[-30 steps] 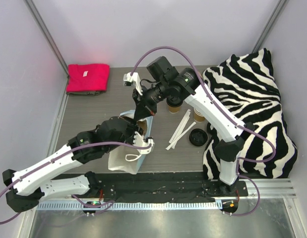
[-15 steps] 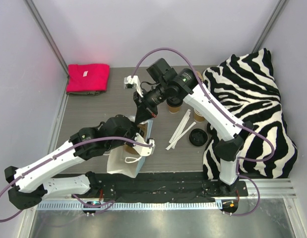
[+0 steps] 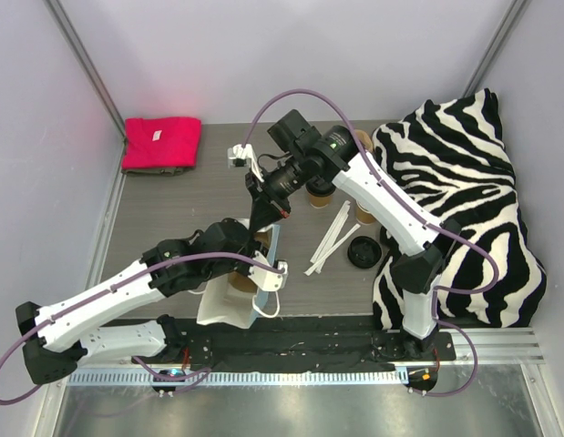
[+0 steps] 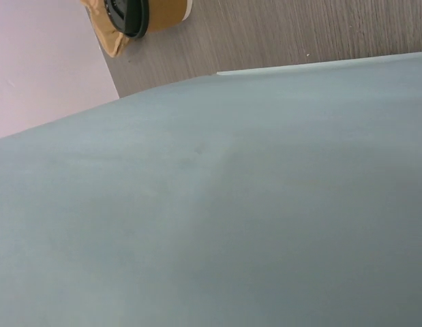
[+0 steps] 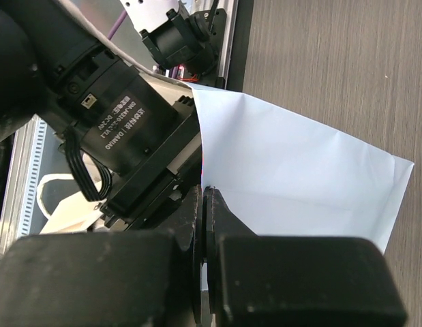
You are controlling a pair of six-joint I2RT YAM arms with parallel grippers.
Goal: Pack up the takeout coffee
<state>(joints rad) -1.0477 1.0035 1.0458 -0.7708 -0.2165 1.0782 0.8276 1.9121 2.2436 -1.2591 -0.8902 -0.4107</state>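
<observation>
Left claw (image 3: pixel 266 273), bag (image 3: pixel 222 309) nearer; grey tabletop (image 3: pixel 172 209)

Soft, even overhead light leaves only faint shadows on the counter (image 3: pixel 163 218) left of the right tool (image 3: pixel 263 214). Its own camera shows its fingers (image 5: pixel 292 279) dark and blurred, the bag (image 5: pixel 299 184) beyond washed pale. The left wrist view is mostly, unfocused blue-grey.

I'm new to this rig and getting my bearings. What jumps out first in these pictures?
A zebra-striped cloth fills the table's right side, and a red folded cloth lies in the far left corner. In the middle, the right gripper is shut on the edge of a light blue paper bag.
</observation>
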